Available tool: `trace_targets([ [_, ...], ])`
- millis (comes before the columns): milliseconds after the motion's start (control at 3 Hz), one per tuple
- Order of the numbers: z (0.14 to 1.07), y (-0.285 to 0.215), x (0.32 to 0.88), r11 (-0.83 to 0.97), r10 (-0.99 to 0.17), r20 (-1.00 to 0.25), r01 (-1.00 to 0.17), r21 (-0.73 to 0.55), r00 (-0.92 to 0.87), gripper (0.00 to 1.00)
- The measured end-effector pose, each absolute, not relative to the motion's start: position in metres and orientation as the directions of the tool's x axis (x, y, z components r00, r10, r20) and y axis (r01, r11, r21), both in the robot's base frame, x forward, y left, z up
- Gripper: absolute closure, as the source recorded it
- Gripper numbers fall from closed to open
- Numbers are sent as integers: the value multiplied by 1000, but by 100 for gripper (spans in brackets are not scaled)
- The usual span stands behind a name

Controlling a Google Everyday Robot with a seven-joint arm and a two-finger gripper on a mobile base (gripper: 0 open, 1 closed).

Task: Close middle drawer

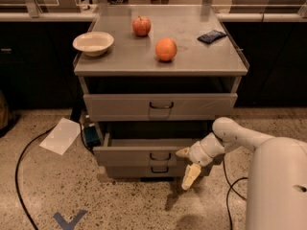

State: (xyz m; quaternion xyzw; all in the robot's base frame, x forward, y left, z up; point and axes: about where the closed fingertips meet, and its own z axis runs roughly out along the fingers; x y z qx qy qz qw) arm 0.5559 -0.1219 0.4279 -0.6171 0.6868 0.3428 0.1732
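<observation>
Overhead light glares off the surface's (192, 61) far edge, and my spread pincer (187, 164) by the middle drawer's (129, 155) right corner shadows the floor (120, 200).

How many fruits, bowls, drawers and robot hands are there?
Fruit: 2, apple and orange
Bowl: 1
Drawers: 3, top drawer, middle drawer, lowest drawer
End effector: 1, by the middle drawer's right end
Total: 7
</observation>
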Motion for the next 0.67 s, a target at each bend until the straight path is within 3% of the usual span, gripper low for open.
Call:
trace_targets([
  [667,424,-139,601,75,-782,-602,-983,166,-161,0],
])
